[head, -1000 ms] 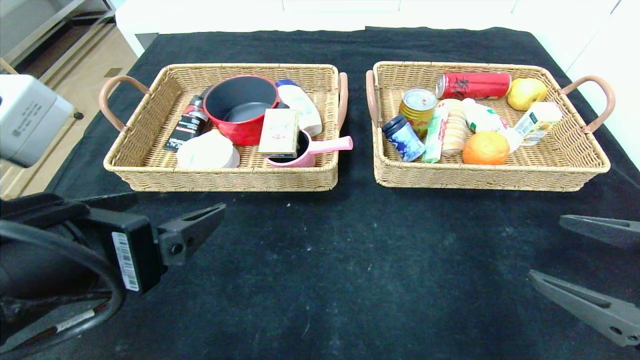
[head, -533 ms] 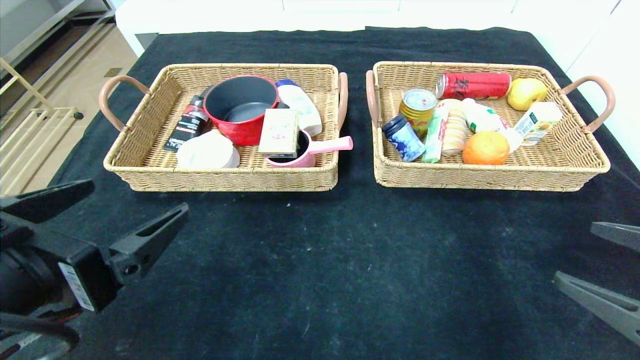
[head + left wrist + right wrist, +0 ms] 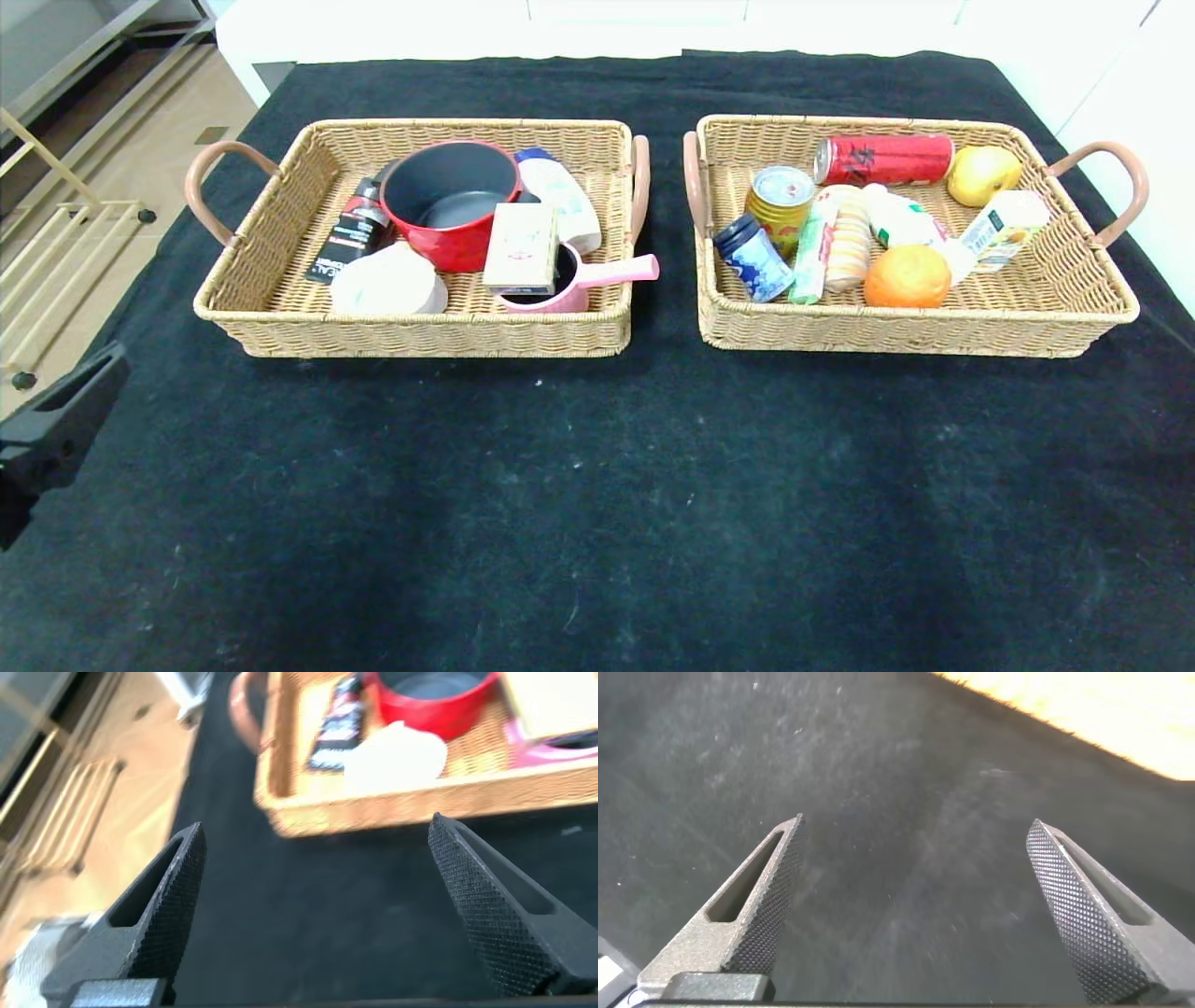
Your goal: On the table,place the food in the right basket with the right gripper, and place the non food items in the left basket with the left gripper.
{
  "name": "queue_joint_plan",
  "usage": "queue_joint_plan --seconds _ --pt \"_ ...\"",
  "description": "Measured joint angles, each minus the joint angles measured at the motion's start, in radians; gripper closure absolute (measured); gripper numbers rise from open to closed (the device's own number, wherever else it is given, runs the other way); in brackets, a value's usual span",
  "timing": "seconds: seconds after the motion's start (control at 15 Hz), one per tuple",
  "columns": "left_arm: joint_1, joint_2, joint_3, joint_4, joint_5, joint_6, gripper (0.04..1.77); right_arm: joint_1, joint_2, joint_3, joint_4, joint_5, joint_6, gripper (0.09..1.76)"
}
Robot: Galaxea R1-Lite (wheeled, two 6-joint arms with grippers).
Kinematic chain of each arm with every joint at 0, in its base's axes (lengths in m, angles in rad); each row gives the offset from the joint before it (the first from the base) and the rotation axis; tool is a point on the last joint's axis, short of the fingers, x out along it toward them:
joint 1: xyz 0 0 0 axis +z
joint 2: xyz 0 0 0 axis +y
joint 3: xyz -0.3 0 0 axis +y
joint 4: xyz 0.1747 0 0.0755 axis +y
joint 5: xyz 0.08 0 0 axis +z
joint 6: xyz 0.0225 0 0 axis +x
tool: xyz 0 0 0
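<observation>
The jaws of the left gripper (image 3: 313, 905) are spread wide and hold nothing; half a second ago this black claw was seen well over the black cloth-covered surface (image 3: 597, 485), and now only one finger is left at the left edge of the head view. The jaws of the right gripper (image 3: 915, 905) are also wide and empty, and it is gone from the head view.

No item is seen on the bare cloth, so the sorting is judged finished and both arms are being drawn back.

In the left tan wicker basket (image 3: 280, 289) the red pot (image 3: 451, 203) and the flat beige card box (image 3: 520, 247) are found. In the right tan wicker basket (image 3: 1055, 289) the gold can (image 3: 780, 196), the blue-lidded jar (image 3: 752, 257) and the stacked biscuits (image 3: 848, 248) are lying.

No label can be read with certainty.
</observation>
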Motion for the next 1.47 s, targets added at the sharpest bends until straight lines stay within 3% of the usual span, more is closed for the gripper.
queue_joint_plan --seconds 0.33,0.6,0.87,1.07,1.33,1.47 --pt "0.139 -0.093 -0.092 0.25 -0.023 -0.158 0.09 -0.06 -0.151 -0.021 0.107 -0.048 0.039 0.14" --pt "0.272 -0.167 -0.193 0.412 -0.042 -0.179 0.09 -0.071 -0.229 -0.042 0.179 -0.122 0.046 0.14" --pt "0.353 -0.271 -0.23 0.562 -0.095 -0.191 0.09 -0.064 -0.303 -0.071 0.241 -0.245 0.045 0.14" --pt "0.379 -0.37 -0.229 0.706 -0.159 -0.233 0.09 -0.082 -0.324 -0.095 0.258 -0.302 0.059 0.14" --pt "0.425 -0.481 -0.236 0.806 -0.276 -0.271 0.09 -0.165 -0.341 -0.083 0.261 -0.259 0.051 0.14" --pt "0.462 -0.547 -0.238 0.927 -0.385 -0.279 0.09 -0.182 -0.374 -0.04 0.262 -0.254 0.049 0.14"
